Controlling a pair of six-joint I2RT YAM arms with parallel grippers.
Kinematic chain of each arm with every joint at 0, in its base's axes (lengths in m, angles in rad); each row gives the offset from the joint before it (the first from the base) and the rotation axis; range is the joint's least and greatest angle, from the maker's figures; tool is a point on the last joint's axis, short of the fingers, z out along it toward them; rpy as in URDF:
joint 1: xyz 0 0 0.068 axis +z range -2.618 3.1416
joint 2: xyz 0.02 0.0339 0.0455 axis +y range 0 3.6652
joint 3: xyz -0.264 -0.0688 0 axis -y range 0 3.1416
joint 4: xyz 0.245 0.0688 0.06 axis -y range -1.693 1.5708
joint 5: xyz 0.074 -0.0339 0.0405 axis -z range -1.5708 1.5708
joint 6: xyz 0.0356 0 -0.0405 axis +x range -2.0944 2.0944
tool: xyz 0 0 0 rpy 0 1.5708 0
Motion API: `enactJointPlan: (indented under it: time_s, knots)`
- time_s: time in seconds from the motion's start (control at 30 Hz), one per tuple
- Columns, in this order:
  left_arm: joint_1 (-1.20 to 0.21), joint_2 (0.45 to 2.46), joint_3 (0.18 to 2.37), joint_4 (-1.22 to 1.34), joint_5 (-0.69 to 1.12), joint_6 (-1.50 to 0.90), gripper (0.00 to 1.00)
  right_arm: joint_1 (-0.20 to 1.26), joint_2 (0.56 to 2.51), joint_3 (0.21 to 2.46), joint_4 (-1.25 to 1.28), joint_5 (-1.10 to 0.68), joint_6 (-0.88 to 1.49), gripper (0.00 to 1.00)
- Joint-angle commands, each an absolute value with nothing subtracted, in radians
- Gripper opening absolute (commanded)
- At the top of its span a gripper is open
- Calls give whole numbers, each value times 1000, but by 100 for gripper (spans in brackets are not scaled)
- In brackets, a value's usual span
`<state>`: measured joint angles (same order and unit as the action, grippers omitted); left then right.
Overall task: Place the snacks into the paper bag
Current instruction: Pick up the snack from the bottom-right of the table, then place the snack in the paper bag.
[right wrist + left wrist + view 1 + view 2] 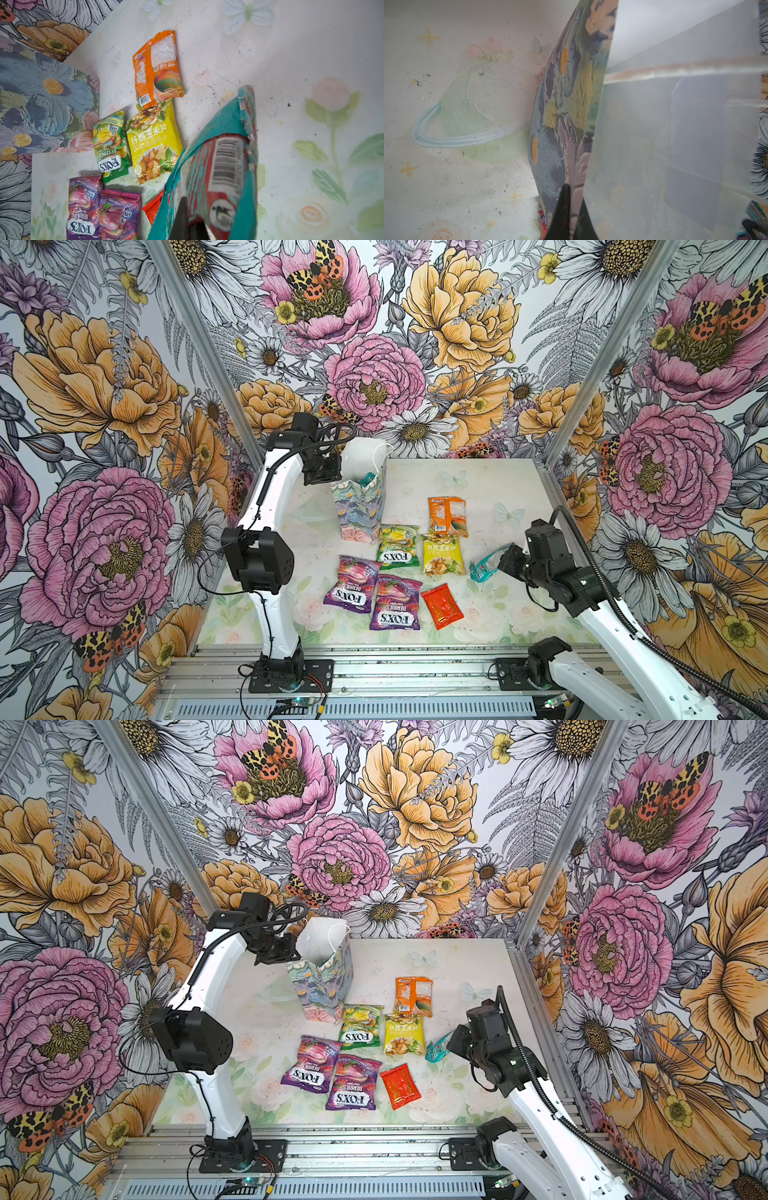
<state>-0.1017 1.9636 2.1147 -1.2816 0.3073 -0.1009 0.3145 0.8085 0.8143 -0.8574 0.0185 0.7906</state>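
paper bag (360,506), pastel flower print, white inside, stands upright at table (478,481) rear; left jaws pinch its rim. right jaws clamp a crinkly teal packet (485,565) near the yellow packet (443,554).

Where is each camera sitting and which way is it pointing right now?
Top views: high at the front, looking down toward the back wall; left arm, right arm, paper bag and snacks show.
Left wrist: on the left arm, looking along the left gripper, shut on the bag's wall, table beyond.
Right wrist: on the right arm, looking past the right gripper, shut on a teal packet, toward the orange packet.
Shared: both wrist views show the paper bag.
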Motion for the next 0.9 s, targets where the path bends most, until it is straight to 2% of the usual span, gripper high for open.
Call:
enactJointPlan:
  time_s: [0.0, 0.53, 0.87]
  knots:
    - [-99, 1943, 2095, -1284, 311, -92, 0, 313, 838, 885, -851, 82, 725, 0]
    - [-102, 1949, 2097, -1284, 327, -98, 0, 381, 1094, 1079, -535, 39, 634, 0]
    - [-98, 1952, 2111, -1285, 336, -101, 0, 390, 1360, 1353, -446, -100, 535, 0]
